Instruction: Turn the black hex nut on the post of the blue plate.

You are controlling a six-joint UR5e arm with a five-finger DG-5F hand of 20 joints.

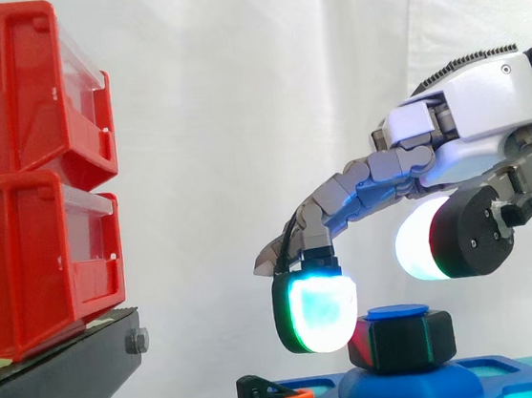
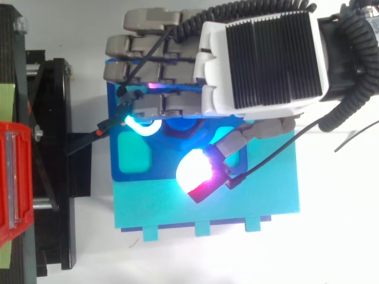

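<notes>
Black hex nut (image 1: 404,342): seated on the post (image 1: 397,312) at the middle of the blue plate (image 1: 412,386). It is judged rigid, light and smooth-faced, and is best taken across two opposite flats, where slipping is least to be feared. Hand (image 1: 486,107): poised over the nut with fingers and thumb apart and nothing clamped. One glowing fingertip (image 1: 318,313) is set against or just beside the nut's left flat, while the thumb pad (image 1: 422,239) is raised clear of it.
</notes>
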